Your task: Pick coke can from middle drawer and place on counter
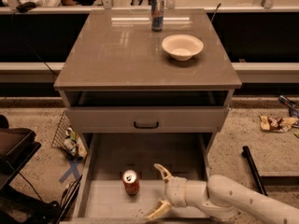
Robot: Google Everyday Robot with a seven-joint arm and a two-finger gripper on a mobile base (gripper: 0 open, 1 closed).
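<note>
The coke can (131, 182), small and red-orange with a silver top, stands upright on the pale floor of the pulled-out middle drawer (105, 202), left of centre. My gripper (159, 191) is over the drawer floor just right of the can, a short gap apart from it. Its two pale fingers are spread wide, one (163, 171) pointing up-left and one at the drawer's front. It holds nothing. The glossy brown-grey counter (117, 55) tops the cabinet above.
On the counter stand a tall blue-and-silver can (157, 14) at the back and a white bowl (182, 46) to the right. A grey drawer front with a dark handle (146, 124) sits above the open drawer. A wire basket (67, 136) and a chair (14, 148) are at the left.
</note>
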